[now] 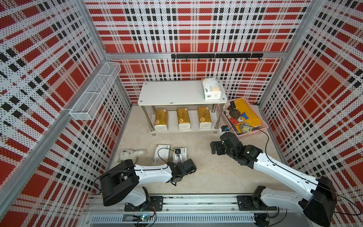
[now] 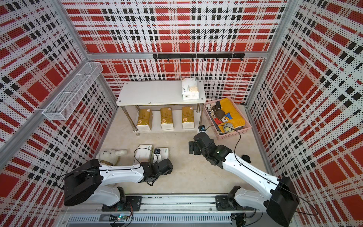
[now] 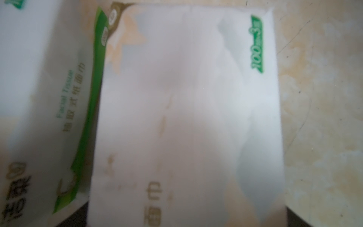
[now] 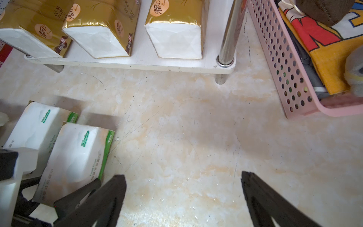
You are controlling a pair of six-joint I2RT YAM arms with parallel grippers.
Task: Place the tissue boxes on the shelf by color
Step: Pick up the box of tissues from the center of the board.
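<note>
— How was the left pincer (image 1: 179,158) set?
— Open; its jaws were wide apart. The soft white green-labelled tissue pack (image 3: 186,118) lay directly beneath it. I judged: straddle it centrally, clear of the twin pack (image 3: 39,78) just beside. My right pincer (image 4: 183,175) gaped, empty.

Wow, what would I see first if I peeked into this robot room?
The loud red, black and white checked walls jump out first. Next, three shiny gold tissue packs lined up on the lower board of the shelf, with one white pack alone at the top board's right end. Two more white packs lie on the floor near the left arm.
</note>
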